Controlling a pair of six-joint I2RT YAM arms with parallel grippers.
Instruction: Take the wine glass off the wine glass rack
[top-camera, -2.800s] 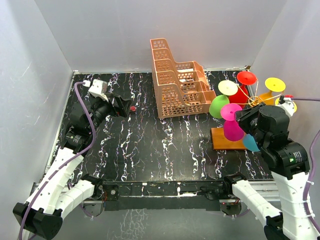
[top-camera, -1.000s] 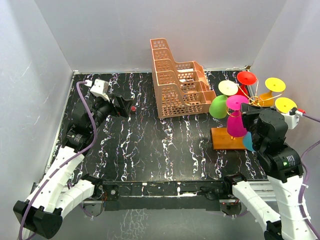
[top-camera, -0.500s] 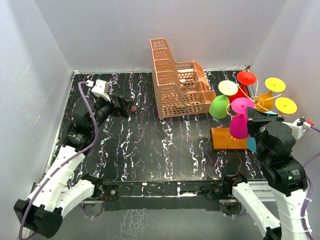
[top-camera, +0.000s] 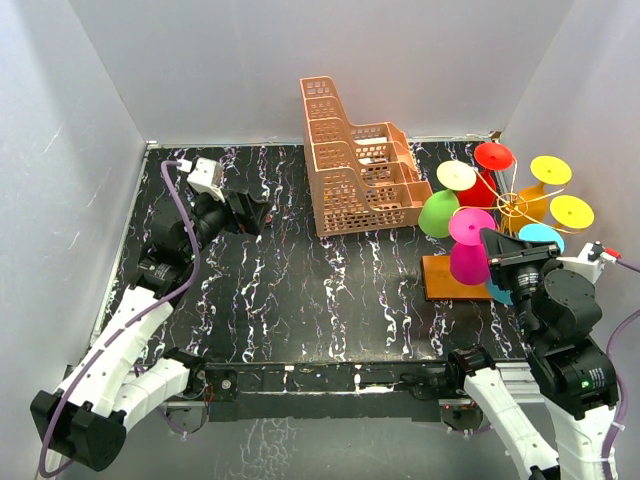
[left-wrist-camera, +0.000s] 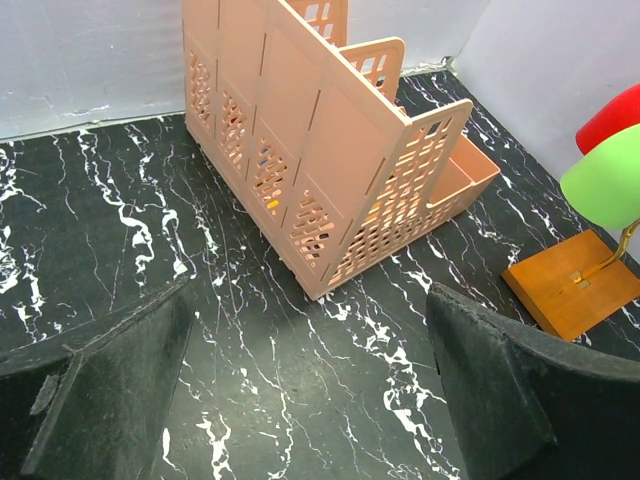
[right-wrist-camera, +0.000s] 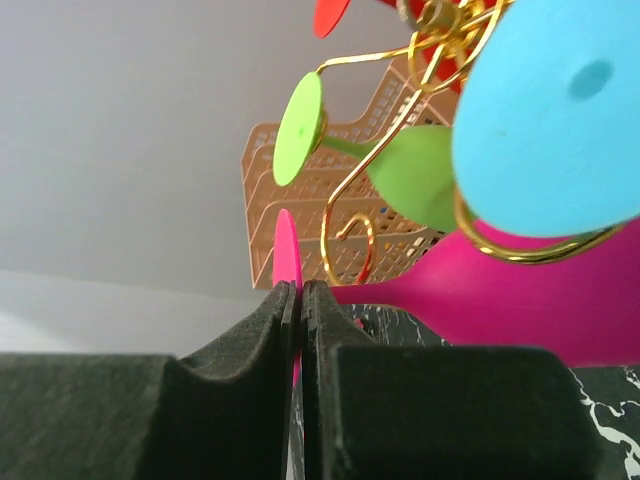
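- Working over a black worktop (top-camera: 300, 290) veined in white, boxed in by pale grey walls (top-camera: 200, 70) at left, back and right.
- Seeing a peach lattice basket (top-camera: 355, 165) standing at rear centre of the worktop, tiers stepping down toward the right.
- Finding the wine glass rack (top-camera: 448, 281) just right of the basket, near the right wall: orange-brown base board lying flat, gold wire arms (right-wrist-camera: 530, 256) curling above it.
- Counting glasses hanging around the wire: green glass (top-camera: 437, 213) nearest the basket, cream foot (top-camera: 456, 176) and red glass (top-camera: 492, 156) behind, two yellow feet (top-camera: 550, 169) at the far right, cyan foot (top-camera: 540, 236) at the near right.
- Gripping the pink wine glass (top-camera: 467, 255) with the right pincer (right-wrist-camera: 298, 295): fingers pressed together on the thin edge of the foot disc, nothing else between them.
- Showing the pink bowl mouth-down over the base board, foot up, just beside the green glass.
- Failing to tell pink stem on-hook from off-hook: hidden behind the fingers in the right wrist view.
- Crowding that grip: green bowl on one side, cyan foot filling the right wrist view, one empty wire curl just beside the pink foot.
- Hovering the left pincer (top-camera: 250, 212) over the left rear of the worktop, well apart from the rack, spread wide, gripping nothing.
- Facing the basket from the left wrist view, rack base and green bowl showing at the right edge.
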